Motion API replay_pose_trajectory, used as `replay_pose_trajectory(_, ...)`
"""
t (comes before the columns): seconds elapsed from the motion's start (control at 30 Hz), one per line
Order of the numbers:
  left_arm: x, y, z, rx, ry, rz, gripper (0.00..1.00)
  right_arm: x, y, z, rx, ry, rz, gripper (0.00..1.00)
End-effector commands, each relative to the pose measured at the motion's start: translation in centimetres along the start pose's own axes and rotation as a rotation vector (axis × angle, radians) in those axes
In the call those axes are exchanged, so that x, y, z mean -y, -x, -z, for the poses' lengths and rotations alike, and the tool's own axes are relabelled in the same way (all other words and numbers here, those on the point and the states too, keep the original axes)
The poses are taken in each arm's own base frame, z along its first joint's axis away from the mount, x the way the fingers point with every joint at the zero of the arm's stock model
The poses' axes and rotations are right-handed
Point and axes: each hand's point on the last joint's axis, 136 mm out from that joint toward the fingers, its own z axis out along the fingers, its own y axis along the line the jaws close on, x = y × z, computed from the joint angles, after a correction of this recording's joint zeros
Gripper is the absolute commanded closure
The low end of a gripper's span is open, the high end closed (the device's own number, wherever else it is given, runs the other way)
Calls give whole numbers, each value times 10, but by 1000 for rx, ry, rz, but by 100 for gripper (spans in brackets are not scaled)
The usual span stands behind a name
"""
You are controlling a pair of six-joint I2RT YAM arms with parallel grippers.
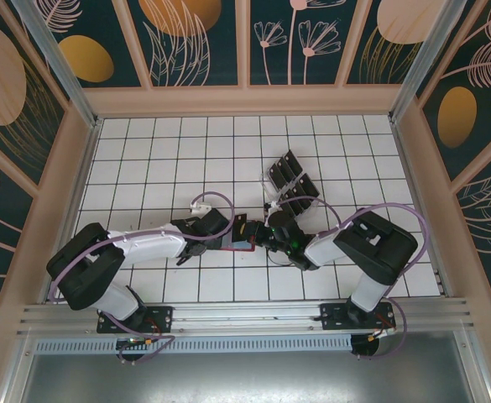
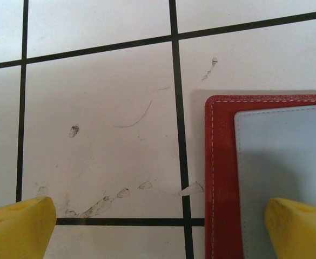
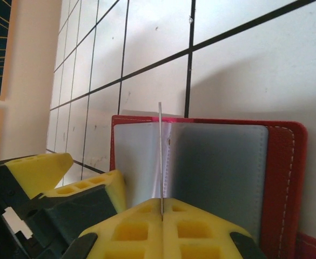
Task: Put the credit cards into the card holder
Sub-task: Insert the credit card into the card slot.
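The right gripper (image 3: 162,216) clamps a credit card (image 3: 160,151) edge-on over the open card holder (image 3: 286,162), lower centre; left gripper (image 2: 159,229) gapes apart.

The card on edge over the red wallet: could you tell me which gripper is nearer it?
Right. The right gripper is shut on the card above the card holder; the left gripper is open beside it, one finger over the lining.
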Motion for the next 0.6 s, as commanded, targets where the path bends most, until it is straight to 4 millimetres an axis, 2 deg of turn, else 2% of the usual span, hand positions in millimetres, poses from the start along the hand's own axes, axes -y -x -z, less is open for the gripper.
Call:
replay_pose_trajectory(0.0, -16, -16, -3, -34, 56, -18, 1, -24, 15, 4, 39, 62, 34, 100)
replay_pose_trajectory(0.23, -17, -20, -3, -38, 50, -11, 1, -35, 18, 4, 69, 112, 25, 100)
replay_pose_trajectory(0.57, -17, -22, -4, -42, 46, -11, 1, -33, 12, -5, 85, 141, -21, 100)
